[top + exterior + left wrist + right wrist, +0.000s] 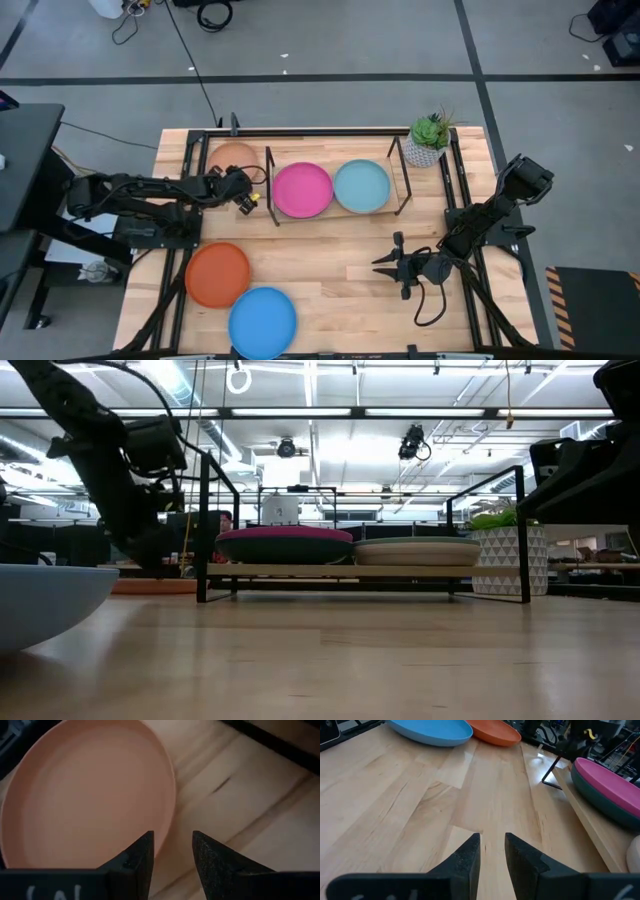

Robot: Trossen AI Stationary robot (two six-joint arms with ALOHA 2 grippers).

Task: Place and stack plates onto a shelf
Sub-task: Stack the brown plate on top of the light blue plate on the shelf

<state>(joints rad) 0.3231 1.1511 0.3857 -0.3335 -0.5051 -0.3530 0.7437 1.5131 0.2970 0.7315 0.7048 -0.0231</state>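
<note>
Apparently unlabelled peach plate [85, 795]

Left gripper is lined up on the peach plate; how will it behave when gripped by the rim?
The peach plate looks thin and rigid, probably light. Its smooth surface may slip between the left gripper fingers. Shallow and flat on the table, it should slide, not tip.

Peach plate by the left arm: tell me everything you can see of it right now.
The peach plate is round, shallow, plain and matte with a low raised rim. It lies flat and empty on the wooden table, outside the shelf, at its left end. The left gripper hovers at its rim, jaws slightly apart, nothing between them; I see no contact with the plate.
</note>
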